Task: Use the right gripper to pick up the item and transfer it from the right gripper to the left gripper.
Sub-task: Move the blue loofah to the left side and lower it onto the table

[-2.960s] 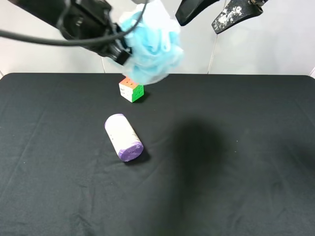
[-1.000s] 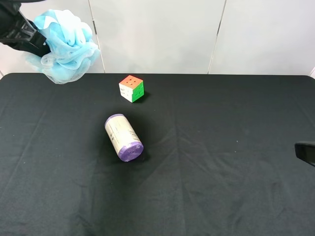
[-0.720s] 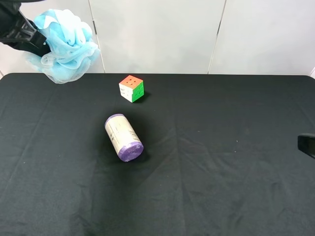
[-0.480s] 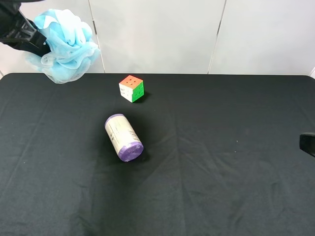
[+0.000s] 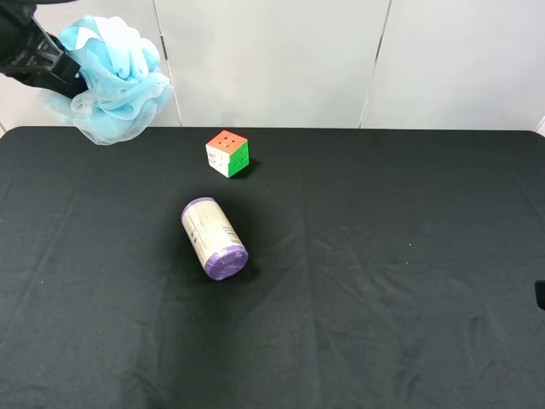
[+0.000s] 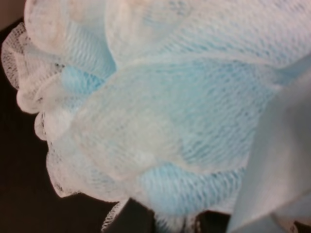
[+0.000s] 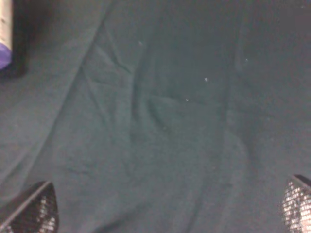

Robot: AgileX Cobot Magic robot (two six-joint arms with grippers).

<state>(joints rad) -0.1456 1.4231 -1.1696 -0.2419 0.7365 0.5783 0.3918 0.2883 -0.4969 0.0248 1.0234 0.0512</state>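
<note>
Left end effector [image 5: 61, 73] is up at the far left corner of the exterior view, and it is clenched into the bath pouf [image 5: 109, 78]. The black claw is buried in the ruffles on the pouf's left side. The pale blue ball hangs off the tip of the arm, showing against the white wall [image 5: 272, 60], with its lower frills reaching just over the back edge of the worktop [image 5: 409, 213]. From the left wrist camera the pouf [image 6: 165, 121] fills nearly everything: blue and white mesh folds pressed right up to the lens, with only a dark scrap visible beneath them.

Over to the right end effector [image 7: 163, 213], which is released. Its two speckled fingers [image 7: 29, 211] sit far apart at opposite corners of the right wrist view, and only wrinkled black cloth shows between them. In the exterior view just a small black sliver of it [image 5: 540, 294] pokes in at the right edge, well apart from the pouf.

On the worktop itself, the puzzle cube [image 5: 227, 153] sits toward the back, left of centre. The white cylinder [image 5: 214, 238] lies on its side nearer the front, with its purple cap pointing toward the camera. The two are apart from each other, and a slice of the cylinder [image 7: 4, 34] also shows at the edge of the right wrist view.
</note>
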